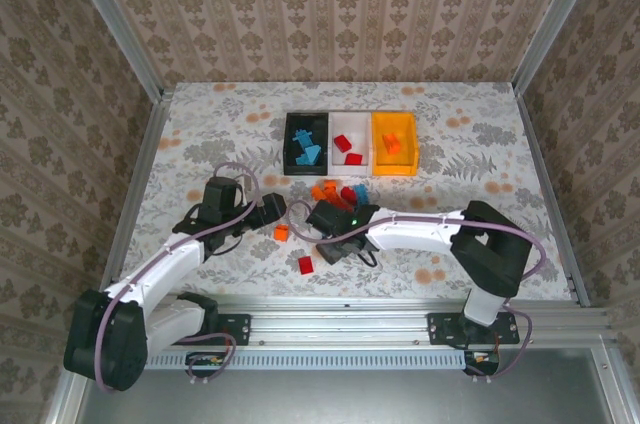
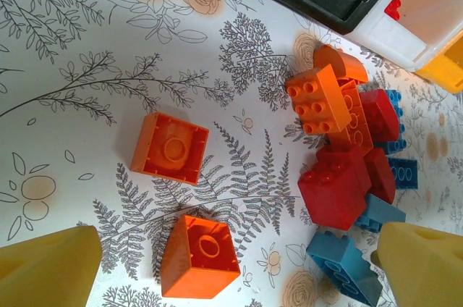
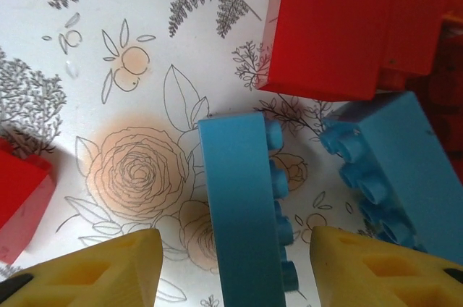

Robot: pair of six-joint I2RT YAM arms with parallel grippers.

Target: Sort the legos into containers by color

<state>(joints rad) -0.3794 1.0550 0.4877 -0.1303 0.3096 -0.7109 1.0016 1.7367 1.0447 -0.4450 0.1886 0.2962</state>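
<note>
A pile of red, orange and light blue legos (image 1: 341, 192) lies in front of the bins. Left to right stand the black bin (image 1: 291, 145), the white bin (image 1: 336, 157) and the orange-yellow bin (image 1: 378, 156). My left gripper (image 2: 235, 274) is open above the table, with an upturned orange brick (image 2: 200, 256) between its yellow fingers (image 2: 47, 267). A second upturned orange brick (image 2: 170, 148) lies just beyond. My right gripper (image 3: 235, 271) is open astride a long blue brick (image 3: 242, 205) standing on its side, its pads (image 3: 383, 267) apart from it.
A red brick (image 3: 333, 24) and another blue brick (image 3: 401, 177) crowd the right gripper's far side. A lone red brick (image 1: 305, 264) lies near the front edge, an orange one (image 1: 281, 232) left of it. The two grippers (image 1: 275, 210) (image 1: 325, 209) are close together.
</note>
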